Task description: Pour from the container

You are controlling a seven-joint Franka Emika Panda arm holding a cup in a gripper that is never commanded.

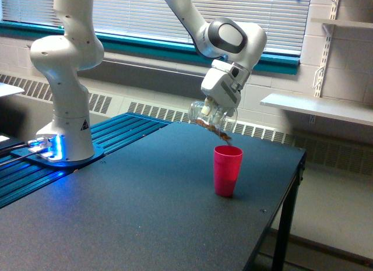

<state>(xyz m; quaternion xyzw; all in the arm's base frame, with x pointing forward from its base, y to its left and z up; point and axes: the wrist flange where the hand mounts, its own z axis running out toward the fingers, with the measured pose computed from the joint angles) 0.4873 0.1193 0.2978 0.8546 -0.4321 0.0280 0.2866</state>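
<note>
The container [208,115], a small clear glass cup, hangs tilted above the table with its mouth pointing down toward the exterior view's right. My gripper [213,108] is shut on it. Brown contents lie along its lower side and reach the lip just above the pink cup [227,171]. That pink cup stands upright on the dark table [145,213], directly below and slightly right of the container's mouth.
The arm's white base [63,78] stands on a blue ribbed platform [35,178] at the exterior view's left. The table's right edge [291,183] drops off close beside the pink cup. A wall shelf [317,108] and window blinds are behind.
</note>
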